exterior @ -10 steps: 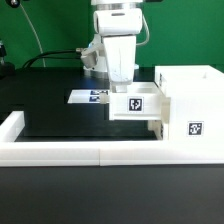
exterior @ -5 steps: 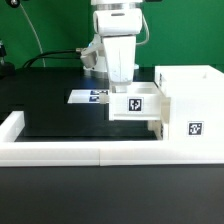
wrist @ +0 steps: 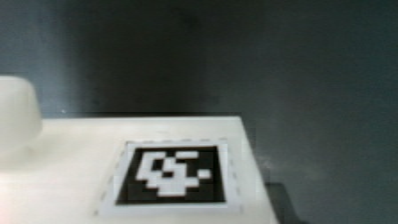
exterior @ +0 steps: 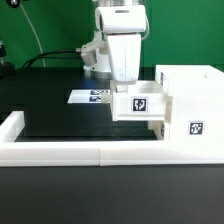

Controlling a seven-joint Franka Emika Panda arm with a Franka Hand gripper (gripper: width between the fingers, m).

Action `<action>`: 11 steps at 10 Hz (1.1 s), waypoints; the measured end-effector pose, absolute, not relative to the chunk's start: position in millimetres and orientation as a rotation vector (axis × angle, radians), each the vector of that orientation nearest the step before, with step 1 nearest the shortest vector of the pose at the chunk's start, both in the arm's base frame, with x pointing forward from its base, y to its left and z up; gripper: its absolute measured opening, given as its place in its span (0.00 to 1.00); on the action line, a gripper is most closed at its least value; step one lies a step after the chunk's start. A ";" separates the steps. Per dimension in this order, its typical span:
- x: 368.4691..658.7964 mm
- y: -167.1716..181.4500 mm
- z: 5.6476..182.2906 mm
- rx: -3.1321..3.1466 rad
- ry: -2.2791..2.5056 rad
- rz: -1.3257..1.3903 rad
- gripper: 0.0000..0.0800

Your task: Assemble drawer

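The white housing (exterior: 188, 100) stands at the exterior view's right, with a tag (exterior: 196, 128) low on its front. A white tray (exterior: 140, 104) with a tag on its face sits partway into the housing's upper opening. My gripper (exterior: 127, 80) reaches down into the tray's left end. Its fingertips are hidden behind the tray's wall, so I cannot tell how the jaws stand. The wrist view shows the tray's tagged face (wrist: 175, 176) close up and blurred, with no fingers clearly in view. A second, closed tray's knob is visible below this one.
The marker board (exterior: 89, 97) lies on the black table (exterior: 60, 115) left of the tray. A low white wall (exterior: 90, 152) borders the table's front and left. A rounded white shape (wrist: 15, 115) shows at the wrist view's edge.
The arm and the tray have shifted toward the exterior view's right, and the tray sits a little deeper in the housing.
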State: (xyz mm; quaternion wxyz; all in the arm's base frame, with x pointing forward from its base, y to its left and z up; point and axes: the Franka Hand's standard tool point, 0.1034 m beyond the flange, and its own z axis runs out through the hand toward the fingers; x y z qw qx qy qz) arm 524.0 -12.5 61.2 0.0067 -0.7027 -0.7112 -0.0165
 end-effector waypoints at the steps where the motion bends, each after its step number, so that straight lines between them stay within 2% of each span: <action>1: 525.3 -11.8 61.3 -2.201 -2.222 -0.052 0.06; 11: 524.9 -3.8 57.6 -2.197 -2.219 -0.057 0.06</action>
